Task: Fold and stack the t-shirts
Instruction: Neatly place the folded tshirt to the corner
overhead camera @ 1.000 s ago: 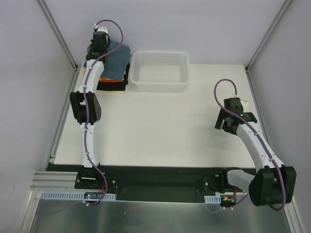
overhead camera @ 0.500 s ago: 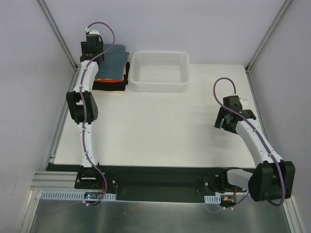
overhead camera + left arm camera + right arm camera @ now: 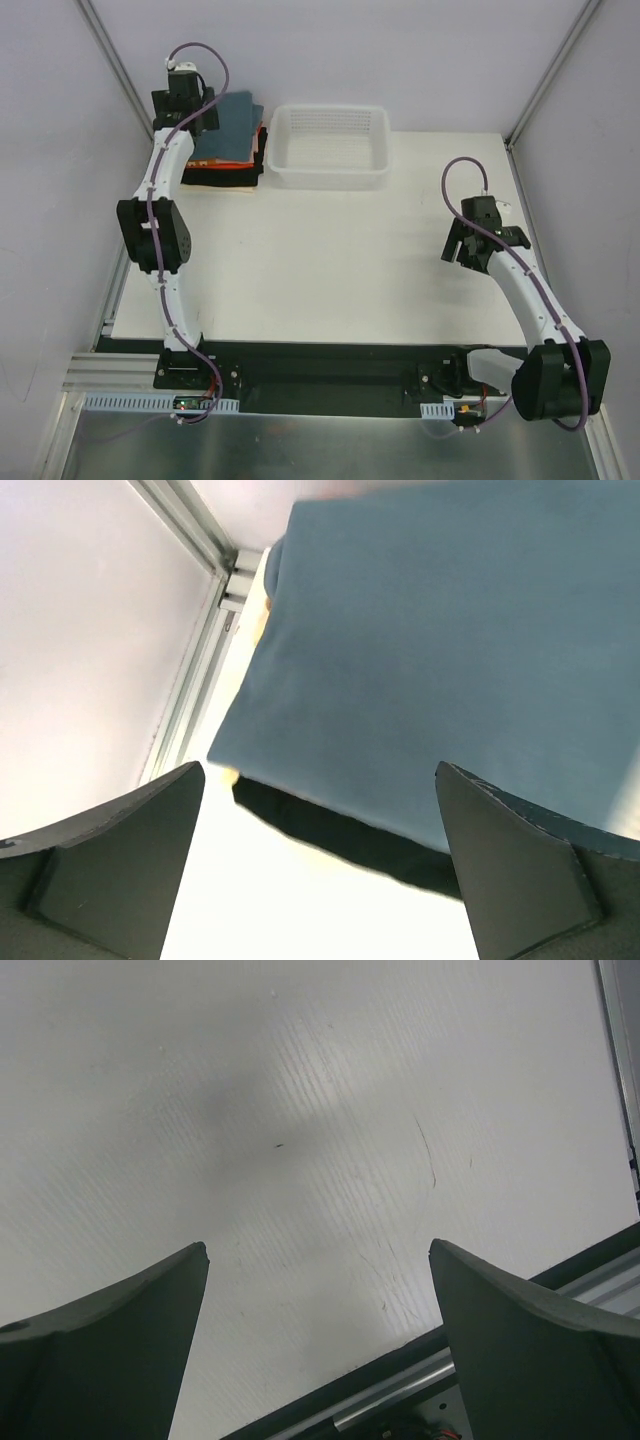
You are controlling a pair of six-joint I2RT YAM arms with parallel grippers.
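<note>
Blue-grey tee (image 3: 430,650): tops folded stack (image 3: 228,170), table (image 3: 330,260) 11 o'clock.
Left gripper (image 3: 320,772): over tee, fingers apart.
Right gripper (image 3: 318,1250): 3 o'clock, fingers apart, empty.

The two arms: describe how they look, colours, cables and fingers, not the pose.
The left arm and right arm match: slim white links joined by chunky black joint blocks. A thin purple cable runs along each arm and loops free above the wrist. In the wrist views, the fingers are dark grey, matte, broad wedges tapering to a blunt tip. No sleeves or markings are visible.
</note>
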